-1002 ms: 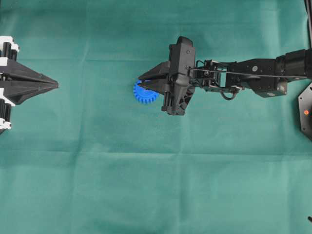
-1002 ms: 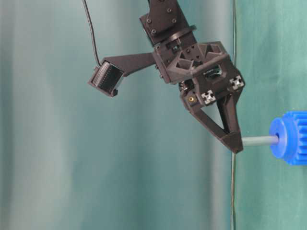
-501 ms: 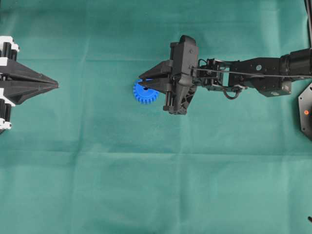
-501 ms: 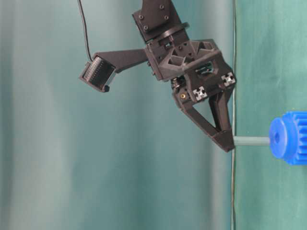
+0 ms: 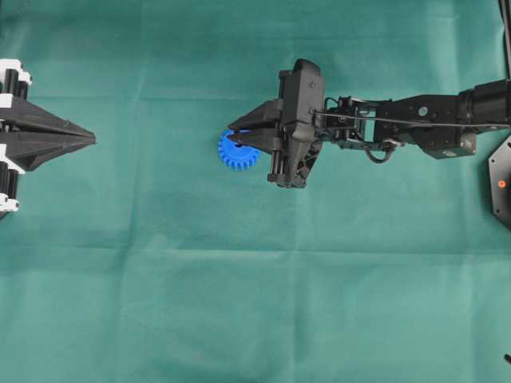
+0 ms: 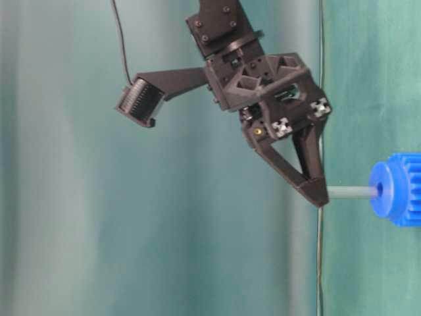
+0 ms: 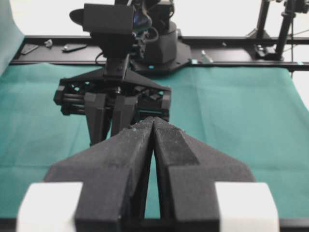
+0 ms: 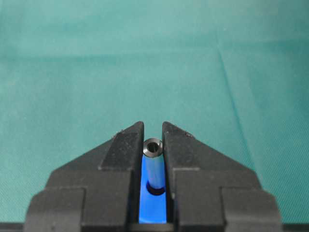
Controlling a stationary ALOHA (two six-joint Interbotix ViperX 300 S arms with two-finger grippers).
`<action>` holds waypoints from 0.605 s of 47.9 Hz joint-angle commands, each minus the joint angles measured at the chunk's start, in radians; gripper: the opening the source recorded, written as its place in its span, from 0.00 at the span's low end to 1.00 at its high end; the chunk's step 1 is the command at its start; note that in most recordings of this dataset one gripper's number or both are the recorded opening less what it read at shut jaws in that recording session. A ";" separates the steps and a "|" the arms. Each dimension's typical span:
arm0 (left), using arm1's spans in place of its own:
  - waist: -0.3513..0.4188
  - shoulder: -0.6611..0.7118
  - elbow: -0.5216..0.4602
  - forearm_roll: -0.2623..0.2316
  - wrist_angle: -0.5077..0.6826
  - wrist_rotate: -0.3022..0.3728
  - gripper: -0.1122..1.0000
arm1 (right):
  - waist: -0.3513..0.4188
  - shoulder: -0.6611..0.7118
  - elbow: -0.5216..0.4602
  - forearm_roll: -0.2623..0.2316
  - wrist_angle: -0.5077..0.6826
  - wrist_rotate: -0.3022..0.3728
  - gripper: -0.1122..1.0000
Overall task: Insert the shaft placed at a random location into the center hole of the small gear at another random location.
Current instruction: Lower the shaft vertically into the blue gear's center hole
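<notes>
The right gripper (image 6: 320, 195) holds the shaft (image 6: 352, 192) between its closed fingers (image 8: 126, 151), right of centre in the table-level view. The shaft's far end meets the center hole (image 6: 376, 191) of the small gear (image 5: 237, 152), which lies on the green tabletop (image 5: 239, 303) just left of centre in the overhead view. Compared with half a second ago, the shaft tip now reaches the hub. Only the right wrist view shows the shaft's hollow end. The left gripper (image 5: 89, 140), at the left edge, has closed fingers and holds nothing.
</notes>
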 commanded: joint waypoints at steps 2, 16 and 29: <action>0.002 0.009 -0.020 0.003 -0.003 -0.002 0.10 | 0.002 -0.003 -0.011 0.003 -0.006 -0.014 0.21; 0.002 0.009 -0.020 0.003 -0.003 -0.002 0.10 | -0.005 0.035 -0.011 0.006 -0.011 -0.011 0.21; 0.002 0.009 -0.020 0.003 -0.003 -0.002 0.10 | -0.005 0.055 -0.015 0.008 -0.011 -0.009 0.21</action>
